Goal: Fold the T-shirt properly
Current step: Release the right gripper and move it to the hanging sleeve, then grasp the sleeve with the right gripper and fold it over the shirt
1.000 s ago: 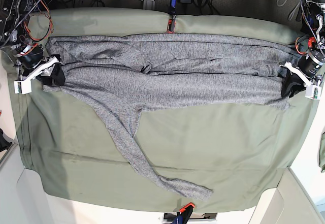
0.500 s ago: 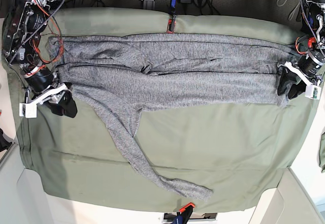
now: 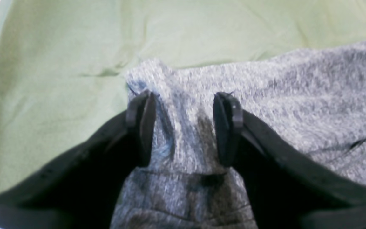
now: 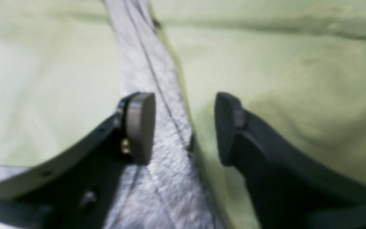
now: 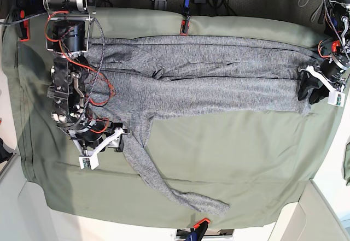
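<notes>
The heather-grey T-shirt lies folded into a long band across the olive table cloth. One narrow strip of it trails toward the front edge. My left gripper sits at the band's right end. In the left wrist view it is open, with a loose hump of the T-shirt between its jaws. My right gripper hovers beside the top of the trailing strip. In the right wrist view it is open, and the grey strip runs along the cloth under the gap.
A red clamp pins the cloth at the back edge, and an orange one at the front edge. The right arm's body and red wires stretch over the shirt's left end. Cables and gear lie behind the table.
The right arm left the shirt's left end and swung forward to the trailing strip, jaws a little wider. The left gripper opened at the right end and let the corner drop.
</notes>
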`<state>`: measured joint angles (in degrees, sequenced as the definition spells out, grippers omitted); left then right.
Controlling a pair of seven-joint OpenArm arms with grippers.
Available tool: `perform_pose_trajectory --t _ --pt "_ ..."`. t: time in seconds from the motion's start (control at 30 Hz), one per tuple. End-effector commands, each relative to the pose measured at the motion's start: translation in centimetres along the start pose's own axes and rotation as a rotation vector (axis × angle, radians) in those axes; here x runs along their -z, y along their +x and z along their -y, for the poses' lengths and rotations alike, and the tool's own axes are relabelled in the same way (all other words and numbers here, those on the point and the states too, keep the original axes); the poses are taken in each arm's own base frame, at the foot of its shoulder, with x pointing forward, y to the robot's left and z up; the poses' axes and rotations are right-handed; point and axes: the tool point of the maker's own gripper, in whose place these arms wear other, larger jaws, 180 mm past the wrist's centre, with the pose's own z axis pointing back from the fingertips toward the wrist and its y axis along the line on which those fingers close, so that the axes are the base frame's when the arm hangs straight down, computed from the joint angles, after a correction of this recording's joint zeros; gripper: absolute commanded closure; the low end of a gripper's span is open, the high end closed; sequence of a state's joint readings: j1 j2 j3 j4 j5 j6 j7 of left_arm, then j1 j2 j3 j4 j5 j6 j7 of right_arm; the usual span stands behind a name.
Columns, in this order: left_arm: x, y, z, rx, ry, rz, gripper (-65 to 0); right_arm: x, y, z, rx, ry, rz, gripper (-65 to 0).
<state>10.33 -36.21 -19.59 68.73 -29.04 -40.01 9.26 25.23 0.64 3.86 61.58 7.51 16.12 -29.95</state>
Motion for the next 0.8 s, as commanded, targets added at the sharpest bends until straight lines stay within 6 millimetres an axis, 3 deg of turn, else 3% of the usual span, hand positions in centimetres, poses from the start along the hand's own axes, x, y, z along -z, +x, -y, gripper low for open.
perform_pose_trajectory --t 0.0,0.13,0.27,0.4,0.47,0.57,0.77 --pt "-0.3 2.1 -0.9 0.021 0.012 0.051 -32.0 0.4 1.7 -0.3 -0.011 0.010 0.030 -34.8" --pt "-0.3 2.1 -0.9 0.020 0.011 0.052 -32.0 1.6 -0.4 -1.5 -0.039 0.036 -0.047 -34.7" --pt "-0.3 2.2 -0.9 0.016 0.011 0.055 -32.0 1.8 -0.3 -3.7 -0.067 0.101 -0.043 -34.5" --pt "-0.3 2.2 -0.9 0.015 0.010 0.056 -32.0 1.7 0.0 -7.3 -0.101 0.208 -0.037 -33.1" --pt "-0.3 2.2 -0.9 0.015 0.010 0.057 -32.0 1.6 -0.1 -8.6 -0.108 0.237 -0.052 -24.0" --pt "-0.3 2.2 -0.9 0.014 0.010 0.057 -32.0 1.3 0.0 -9.7 -0.101 0.259 -0.069 -1.5" --pt "-0.3 2.2 -0.9 0.014 0.010 0.057 -32.0 -0.6 0.5 -11.0 -0.091 0.321 -0.056 0.0"
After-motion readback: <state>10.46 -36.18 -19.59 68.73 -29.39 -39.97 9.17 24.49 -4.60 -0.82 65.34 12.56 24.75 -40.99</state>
